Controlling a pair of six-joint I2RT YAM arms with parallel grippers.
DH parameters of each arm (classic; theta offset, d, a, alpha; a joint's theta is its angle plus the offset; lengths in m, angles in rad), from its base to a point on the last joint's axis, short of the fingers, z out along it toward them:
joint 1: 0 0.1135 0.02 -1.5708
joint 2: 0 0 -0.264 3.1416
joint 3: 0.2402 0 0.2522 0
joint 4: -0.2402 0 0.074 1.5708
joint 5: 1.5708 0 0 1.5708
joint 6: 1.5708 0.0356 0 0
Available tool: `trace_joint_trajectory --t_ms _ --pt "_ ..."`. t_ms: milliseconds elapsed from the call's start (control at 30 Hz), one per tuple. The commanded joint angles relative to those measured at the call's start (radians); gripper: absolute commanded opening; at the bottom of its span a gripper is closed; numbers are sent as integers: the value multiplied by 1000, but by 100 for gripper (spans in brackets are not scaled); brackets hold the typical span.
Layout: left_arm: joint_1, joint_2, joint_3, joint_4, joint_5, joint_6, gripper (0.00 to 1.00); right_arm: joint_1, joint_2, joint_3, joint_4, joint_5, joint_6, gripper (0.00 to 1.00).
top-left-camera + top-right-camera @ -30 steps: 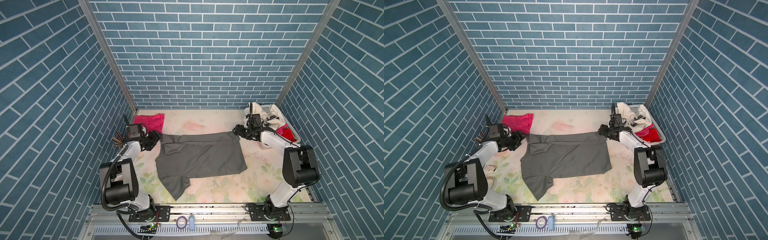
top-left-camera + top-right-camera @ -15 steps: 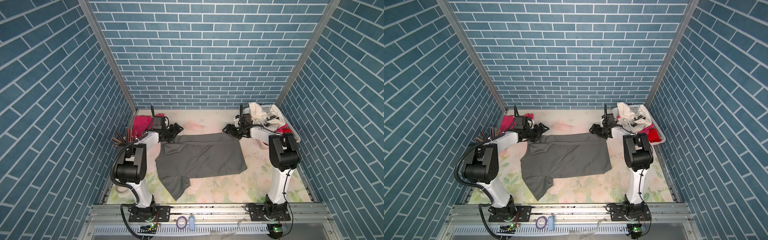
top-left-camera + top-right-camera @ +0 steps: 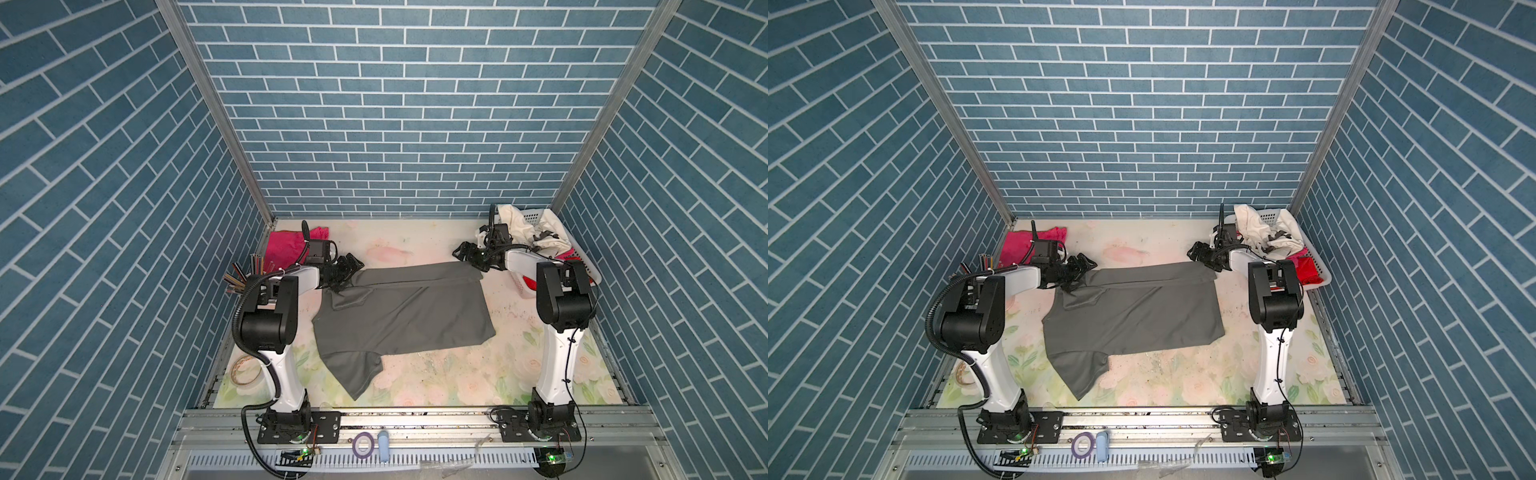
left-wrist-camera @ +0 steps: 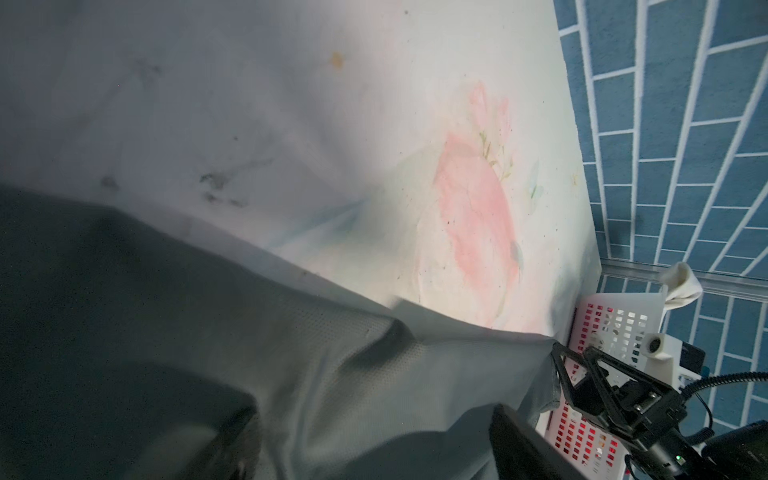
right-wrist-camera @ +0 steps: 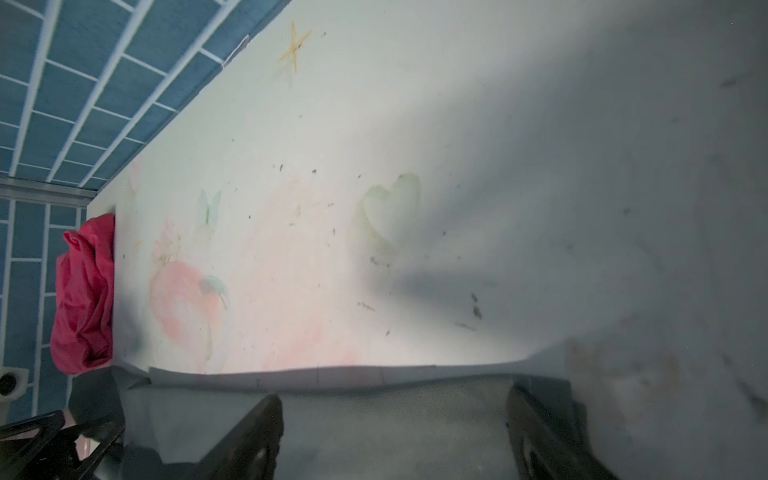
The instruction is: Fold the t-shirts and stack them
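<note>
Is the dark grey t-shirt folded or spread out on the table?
Mostly spread: the dark grey t-shirt lies flat, only its far edge turned over in a band, one sleeve sticking out near the front.

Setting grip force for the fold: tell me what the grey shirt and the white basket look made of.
Grey shirt: thin, matte knit, probably synthetic; fine pinhole mesh shows in the left wrist view, and it drapes in soft folds. White basket: rigid moulded plastic, smooth; straight walls punched with a regular grid of holes.
</note>
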Motion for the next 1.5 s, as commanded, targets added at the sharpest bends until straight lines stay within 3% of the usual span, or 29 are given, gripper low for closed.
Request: trace_joint_trajectory --t_ms 0,233,400,567,700,767,833,933,1100,1300,1467 --pt "8 55 55 -25 -49 3 88 -17 70 15 -104 79 -48 85" --pt "56 75 156 -140 -104 57 88 -17 70 112 -180 106 -91 86" --pt "51 -35 141 -174 -111 79 88 0 6 135 -186 78 -113 87" --pt "46 -181 146 -284 -226 166 88 79 -126 112 -188 89 -112 89" --pt "49 -266 114 -323 -352 230 88 185 -257 -29 -86 79 -39 92" --pt "60 -266 77 -267 -281 199 88 240 -307 -124 21 64 20 94" --pt "74 -219 64 -202 -119 133 88 295 -341 -205 116 41 94 95" --pt "54 -153 74 -117 19 65 88 374 -354 -275 243 52 182 95" --pt "43 -91 76 -51 49 12 88 509 -274 -284 340 83 324 95" --pt "61 -18 44 -34 47 2 88 633 -154 -197 308 152 420 95" --pt "90 5 18 -32 3 17 88 705 -71 -111 283 161 475 84"
